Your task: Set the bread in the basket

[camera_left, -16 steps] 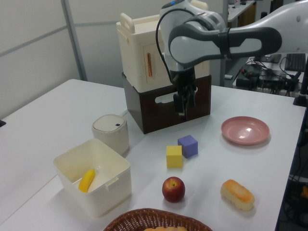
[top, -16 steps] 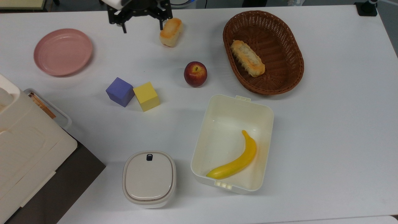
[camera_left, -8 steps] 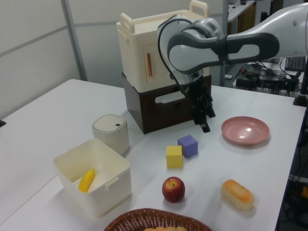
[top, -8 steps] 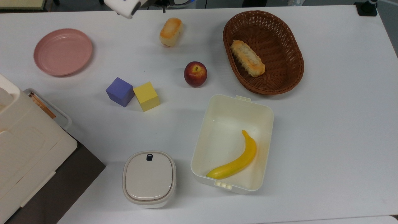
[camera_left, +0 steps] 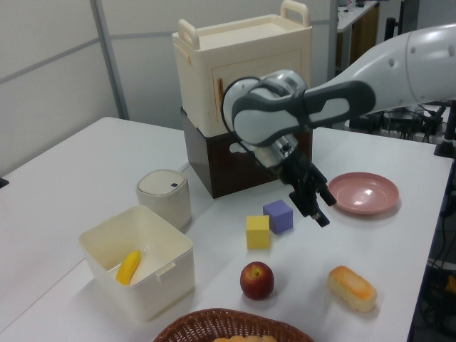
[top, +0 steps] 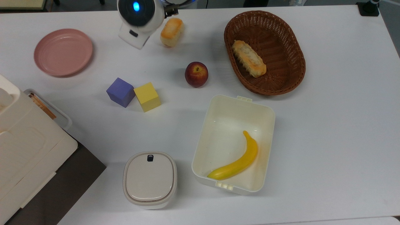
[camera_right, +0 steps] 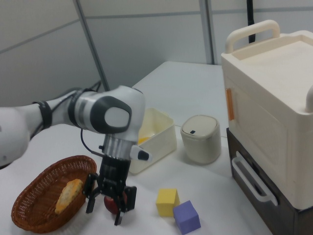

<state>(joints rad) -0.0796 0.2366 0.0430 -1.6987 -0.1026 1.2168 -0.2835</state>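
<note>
**Pincer spread above the tabletop, bread not yet gripped**

Pincer hangs with its fingers apart in the right view, empty, in front of the apple.

Left view: the bread lies alone on the tabletop, well below the pincer.

Top view: bread sits left of the basket. Best to straddle its short width, centred, before lifting.

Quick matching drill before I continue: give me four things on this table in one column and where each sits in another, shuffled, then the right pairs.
Things:
1. banana
2. long ridged bread
3. short golden bread
4. yellow cube

Places:
A. bare table, near the arm
B. inside the basket
C. touching the purple cube
D. inside the cream tub

Pairs: 1-D, 2-B, 3-A, 4-C
</note>
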